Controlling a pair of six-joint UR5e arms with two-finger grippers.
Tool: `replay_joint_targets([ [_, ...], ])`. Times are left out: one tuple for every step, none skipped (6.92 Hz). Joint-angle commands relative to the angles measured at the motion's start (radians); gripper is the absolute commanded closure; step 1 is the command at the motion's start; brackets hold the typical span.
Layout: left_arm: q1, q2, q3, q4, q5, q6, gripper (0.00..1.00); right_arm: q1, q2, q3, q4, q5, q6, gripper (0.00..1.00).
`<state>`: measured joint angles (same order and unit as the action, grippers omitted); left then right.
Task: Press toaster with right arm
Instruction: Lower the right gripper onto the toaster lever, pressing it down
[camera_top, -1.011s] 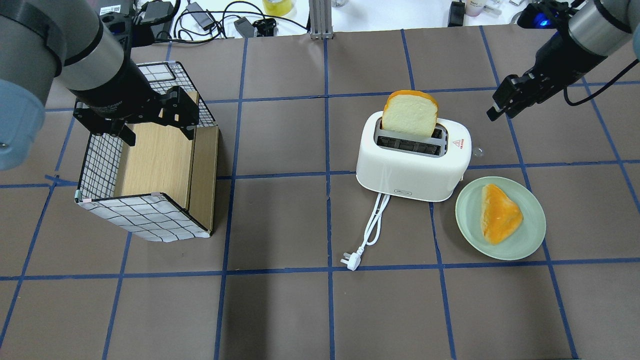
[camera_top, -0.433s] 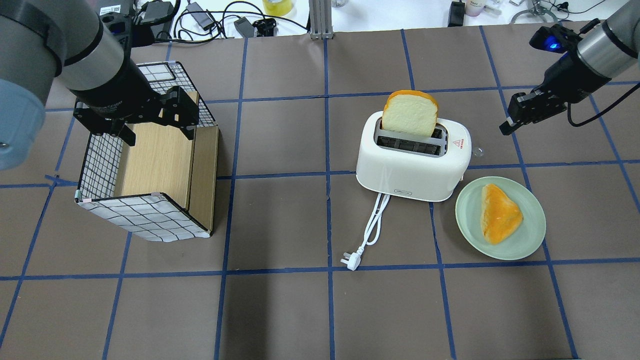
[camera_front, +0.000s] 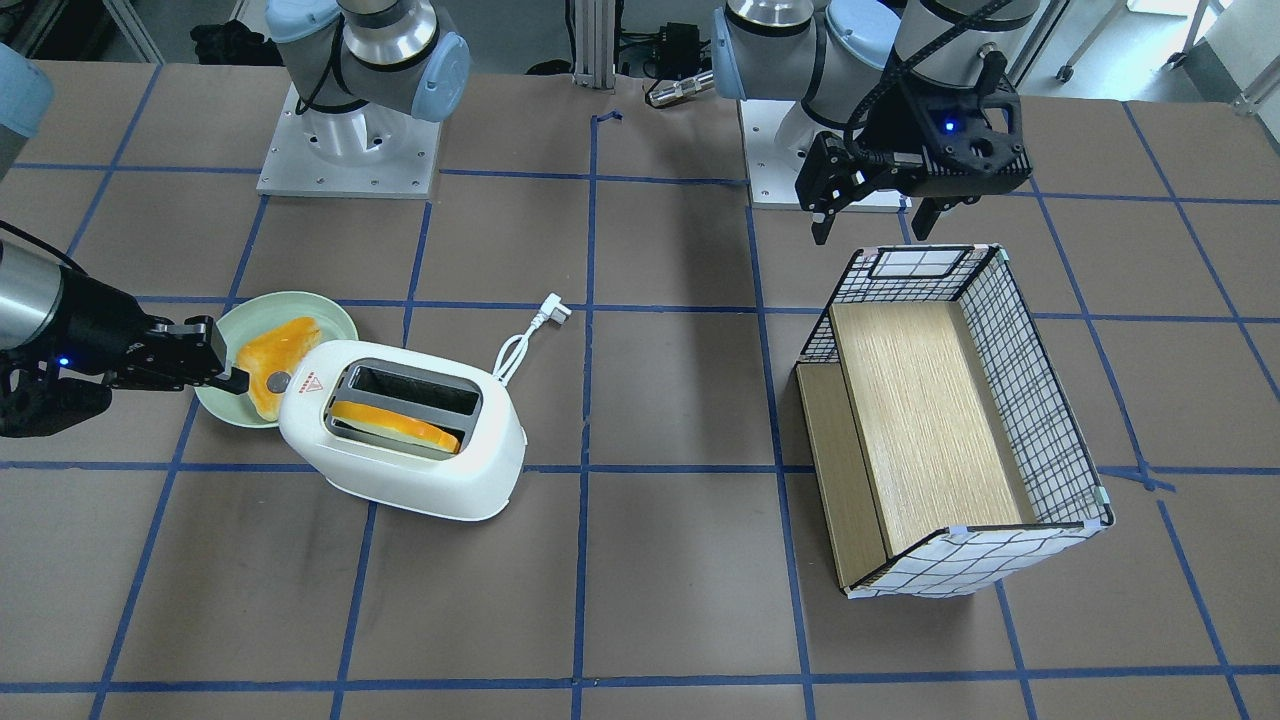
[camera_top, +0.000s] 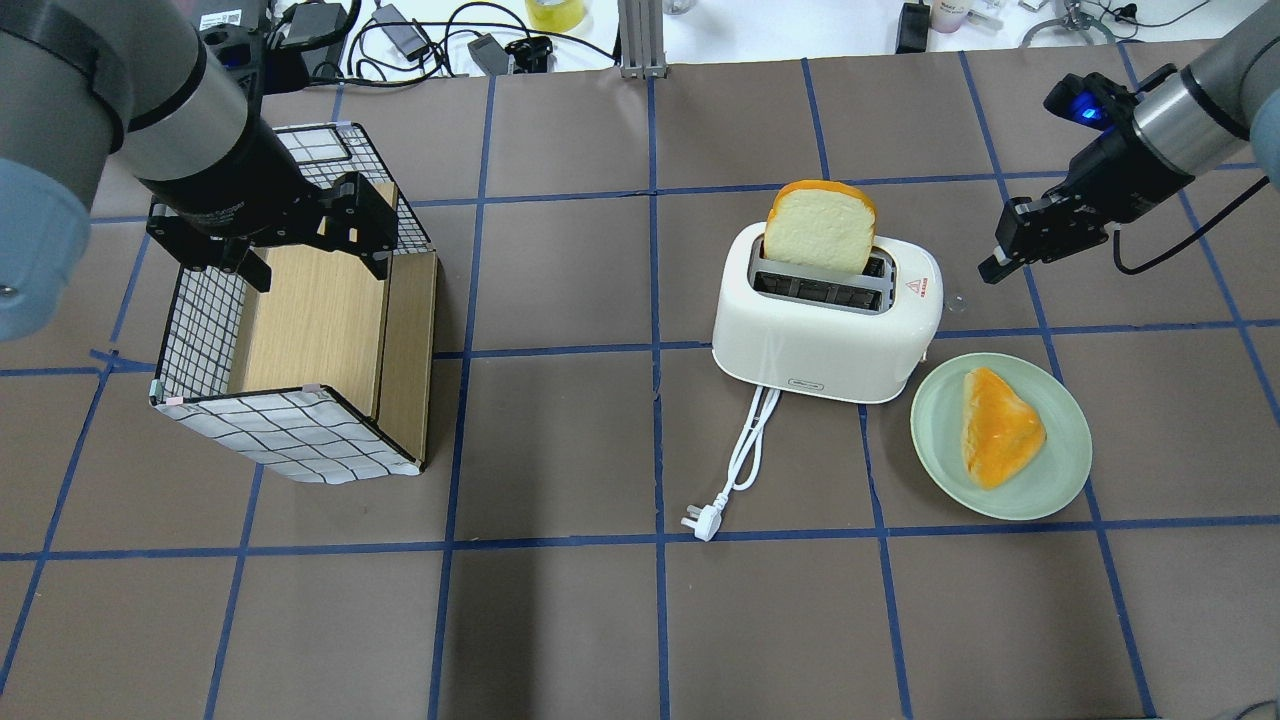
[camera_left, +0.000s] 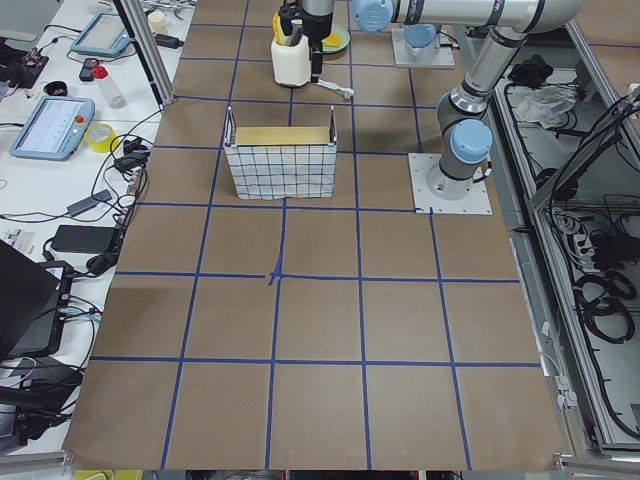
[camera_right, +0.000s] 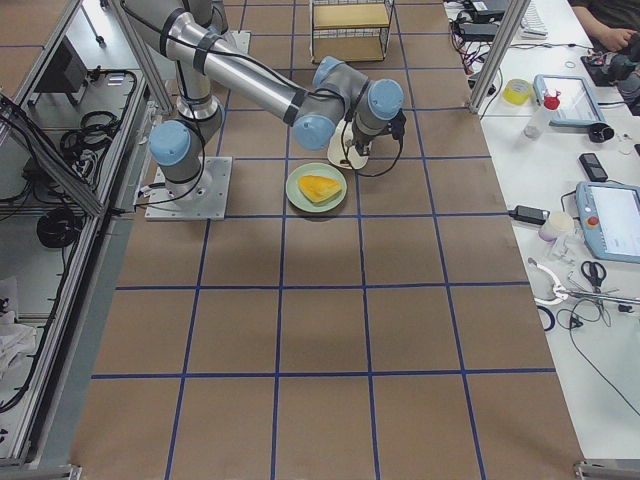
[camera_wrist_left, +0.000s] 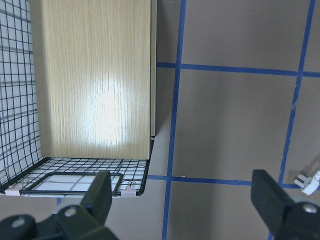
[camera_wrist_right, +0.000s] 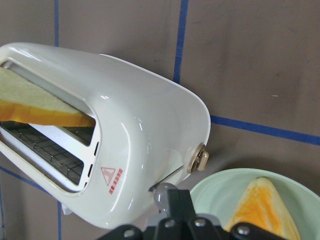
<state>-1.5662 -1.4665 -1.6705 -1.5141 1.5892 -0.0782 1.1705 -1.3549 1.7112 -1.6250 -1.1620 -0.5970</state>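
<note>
Since it stands loose on the tabletop (camera_top: 560, 620), the toaster (camera_top: 820, 330), just beside the plate (camera_top: 1050, 480), likely light, slick plastic, may skid. Press end lever (camera_wrist_right: 160, 192) straight down. Right jaws closed, empty, nearby; left jaws wide, empty.

Overhead: high behind the robot, facing forward and down; bench (camera_top: 560, 620) fills the frame, far edge at top.
Front: across the far edge, facing back, steep; shares toaster (camera_front: 400, 480), basket (camera_front: 1030, 400) and plate (camera_front: 255, 310) with overhead, mirrored.
Left side: high beyond the bench's left end, distant, looking along its length; basket nearer, toaster beyond.
Right side: opposite end, equally distant; plate nearest.
Left wrist: close, looking down at the basket's corner past the left pincer (camera_wrist_left: 182, 200).
Right wrist: very close on toaster end and plate rim.
</note>
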Motion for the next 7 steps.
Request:
replay_joint_targets([
  [0.0,0.0,0.0,0.0,0.0,0.0,0.0,0.0,0.007,0.01,0.004,0.054,0.003,0.98],
  [0.0,0.0,0.0,0.0,0.0,0.0,0.0,0.0,0.005,0.011,0.01,0.083,0.003,0.98],
  [0.0,0.0,0.0,0.0,0.0,0.0,0.0,0.0,0.002,0.01,0.014,0.112,0.005,0.98],
  [0.0,0.0,0.0,0.0,0.0,0.0,0.0,0.0,0.002,0.01,0.017,0.111,0.005,0.98],
  [0.0,0.0,0.0,0.0,0.0,0.0,0.0,0.0,-0.001,0.008,0.033,0.108,0.006,0.98],
  [0.0,0.0,0.0,0.0,0.0,0.0,0.0,0.0,0.003,0.013,0.046,0.099,0.006,0.98],
  [0.0,0.0,0.0,0.0,0.0,0.0,0.0,0.0,0.003,0.016,0.072,0.097,0.006,0.98],
])
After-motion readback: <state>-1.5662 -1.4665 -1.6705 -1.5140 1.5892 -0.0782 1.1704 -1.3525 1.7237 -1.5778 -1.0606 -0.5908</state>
